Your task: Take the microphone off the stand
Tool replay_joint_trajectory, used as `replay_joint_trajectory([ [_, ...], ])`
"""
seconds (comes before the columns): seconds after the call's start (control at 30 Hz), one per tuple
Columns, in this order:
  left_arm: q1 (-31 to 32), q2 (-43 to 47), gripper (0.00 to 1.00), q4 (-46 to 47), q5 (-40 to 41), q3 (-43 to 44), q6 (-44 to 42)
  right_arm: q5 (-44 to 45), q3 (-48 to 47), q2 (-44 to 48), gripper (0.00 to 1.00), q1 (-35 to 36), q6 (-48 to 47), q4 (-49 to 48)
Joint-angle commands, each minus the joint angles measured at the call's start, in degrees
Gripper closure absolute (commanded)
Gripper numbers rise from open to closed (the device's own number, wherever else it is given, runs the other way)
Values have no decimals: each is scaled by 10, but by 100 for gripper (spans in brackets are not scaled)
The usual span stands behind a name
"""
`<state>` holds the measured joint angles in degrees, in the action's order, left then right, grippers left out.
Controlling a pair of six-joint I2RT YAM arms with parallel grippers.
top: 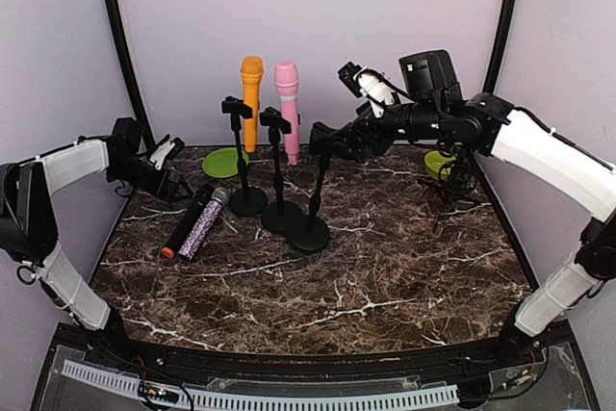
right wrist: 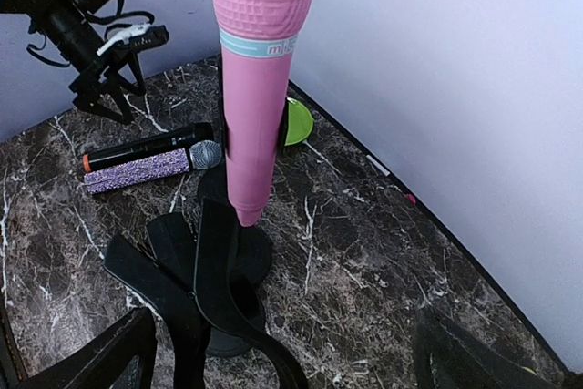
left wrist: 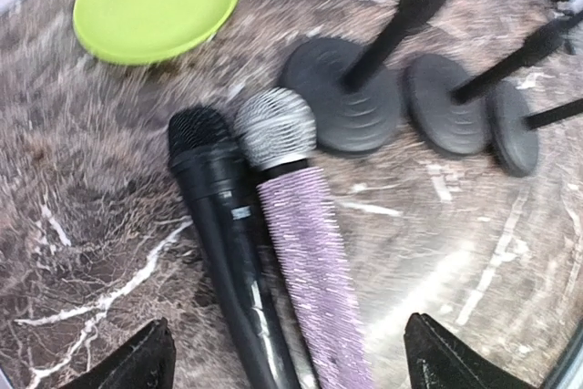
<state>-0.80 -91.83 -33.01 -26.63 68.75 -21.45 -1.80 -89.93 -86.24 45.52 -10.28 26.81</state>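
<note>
A pink microphone (top: 287, 108) (right wrist: 260, 70) and an orange microphone (top: 251, 93) stand upright in the clips of two black stands at the back. A third stand (top: 310, 233) has an empty clip (right wrist: 209, 289), just in front of my right gripper (top: 335, 139) (right wrist: 282, 371), which is open with the pink microphone a little beyond it. A black microphone (left wrist: 219, 225) and a purple glitter microphone (left wrist: 305, 234) lie side by side on the marble table. My left gripper (top: 176, 183) (left wrist: 291, 371) hangs open just above them, holding nothing.
A green plate (top: 224, 162) (left wrist: 155, 2) lies at the back left. A green bowl (top: 440, 163) and a small black tripod (top: 452, 194) sit at the back right. The three round stand bases (left wrist: 351, 102) crowd the table's middle. Purple walls enclose the table.
</note>
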Motion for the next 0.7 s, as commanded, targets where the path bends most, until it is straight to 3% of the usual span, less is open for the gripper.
replay_joint_trajectory([
  [0.0, 0, 59, 10, -79, -56, 16, -27, -81, -26, -19, 4, -9, -12, 24],
  [0.2, 1, 95, 10, -113, -83, 31, -24, -85, -41, -33, 18, -10, -18, 40],
  [0.37, 1, 131, 11, -115, -111, 31, -5, -75, -49, -35, 50, -10, -5, 38],
  [0.67, 2, 180, 12, -136, -142, 34, 5, -97, -39, -11, 83, -2, 28, 14],
])
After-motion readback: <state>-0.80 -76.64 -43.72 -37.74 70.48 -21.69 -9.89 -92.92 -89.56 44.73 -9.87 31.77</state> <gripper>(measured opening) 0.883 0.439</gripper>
